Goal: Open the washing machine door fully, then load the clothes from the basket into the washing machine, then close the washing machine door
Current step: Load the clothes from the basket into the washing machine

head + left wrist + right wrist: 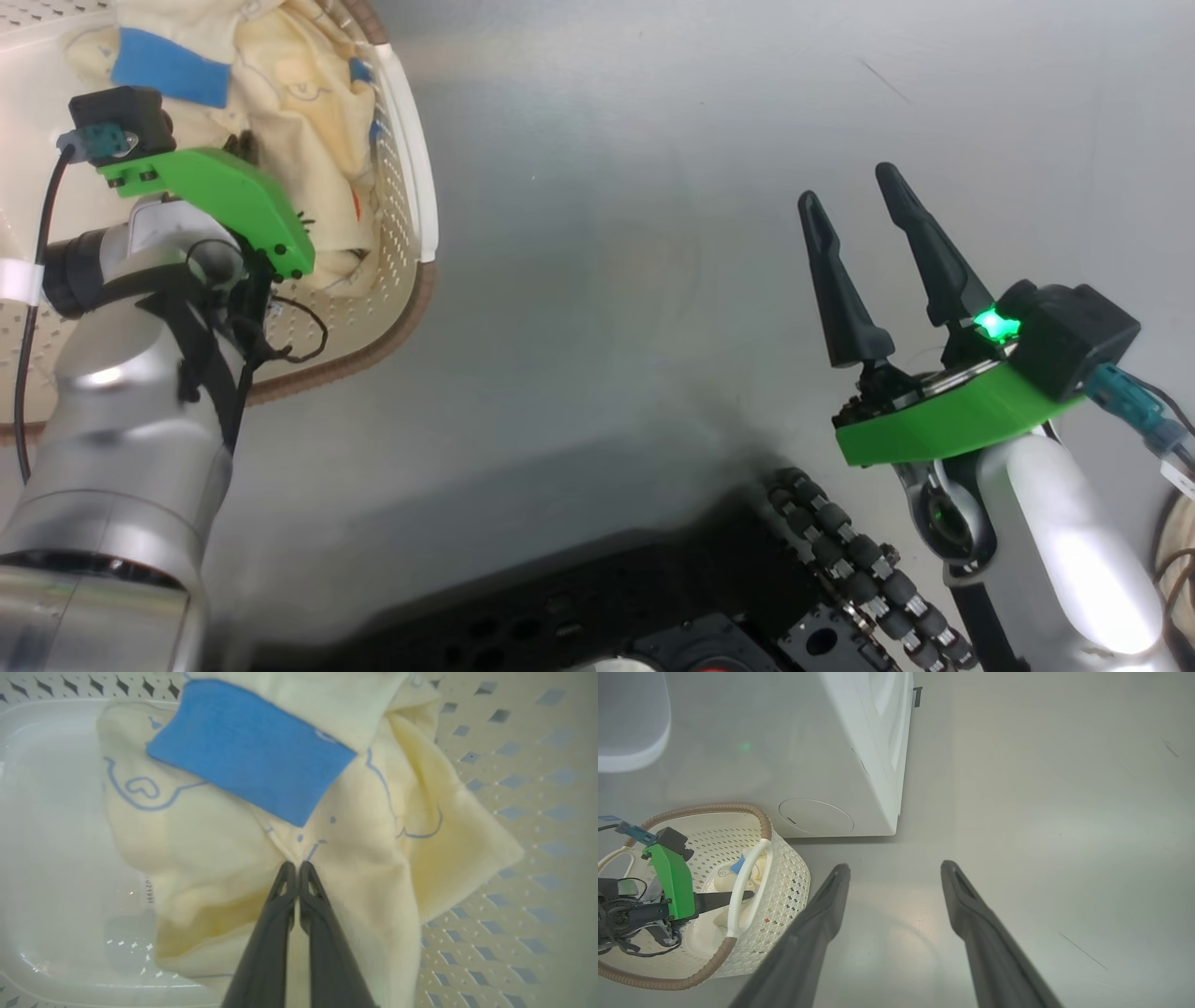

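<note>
The clothes lie heaped inside the basket, a pale cream bundle with a blue patch on top; in the left wrist view the patch runs slantwise from upper left to lower right, and the cloth spreads to either side of it; the bundle sits against one perforated wall, with bare basket bottom beside it. The left fingers point straight into this bundle, tips drawn together with only a sliver between them, and a crease of cream cloth gathers right at the tips, just below the blue patch; I judge this a pinch on one fold of the top garment, not on the whole heap. The coming move therefore turns on lifting straight out of the basket, since the cloth lies dead ahead of the tips and the walls stand close around; a thin pinch may slip or drag only part of the bundle. The washing machine stands just beyond the basket on the floor. The right fingers are spread wide and hold nothing, over bare floor well apart from the basket; the left arm is plainly the nearer.
</note>
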Controlling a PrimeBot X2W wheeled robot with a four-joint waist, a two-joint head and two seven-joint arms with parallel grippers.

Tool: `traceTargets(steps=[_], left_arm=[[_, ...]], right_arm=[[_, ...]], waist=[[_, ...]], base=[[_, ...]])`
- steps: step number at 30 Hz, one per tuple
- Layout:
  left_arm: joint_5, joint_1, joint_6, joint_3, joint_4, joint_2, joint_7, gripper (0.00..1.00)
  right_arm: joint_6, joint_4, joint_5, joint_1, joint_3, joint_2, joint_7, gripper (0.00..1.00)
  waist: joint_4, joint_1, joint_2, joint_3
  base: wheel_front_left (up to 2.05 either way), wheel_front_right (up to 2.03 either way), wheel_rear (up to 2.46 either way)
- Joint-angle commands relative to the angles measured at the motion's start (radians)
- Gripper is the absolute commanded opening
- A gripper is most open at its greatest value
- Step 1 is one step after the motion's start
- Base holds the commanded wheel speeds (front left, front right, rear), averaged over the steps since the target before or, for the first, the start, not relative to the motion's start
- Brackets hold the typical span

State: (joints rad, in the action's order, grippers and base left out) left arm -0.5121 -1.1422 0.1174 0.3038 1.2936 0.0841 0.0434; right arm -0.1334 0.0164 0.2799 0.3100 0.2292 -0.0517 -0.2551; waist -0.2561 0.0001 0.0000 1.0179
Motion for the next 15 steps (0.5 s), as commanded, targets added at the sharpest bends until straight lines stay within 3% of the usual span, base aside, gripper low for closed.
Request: traceTargets(steps=[1, 15], left_arm=[[-0.008, 0.016, 0.004, -0.005, -0.005, 0.027, -0.003, 0.00], [-0.056, 0.054, 0.013, 0.057, -0.080, 0.023, 0.083, 0.00]], right_arm=[[0.003, -0.030, -0.007, -0.057, 0.007, 0.001, -0.007, 1.00], [0.003, -0.028, -0.015, -0.036, -0.019, 0.001, -0.007, 1.00]], waist=[[0.002, -0.0001, 0.0000, -0.001], [0.028, -0.0001, 0.0000, -0.043]], base=[[0.00, 0.00, 0.00], [0.00, 0.00, 0.00]])
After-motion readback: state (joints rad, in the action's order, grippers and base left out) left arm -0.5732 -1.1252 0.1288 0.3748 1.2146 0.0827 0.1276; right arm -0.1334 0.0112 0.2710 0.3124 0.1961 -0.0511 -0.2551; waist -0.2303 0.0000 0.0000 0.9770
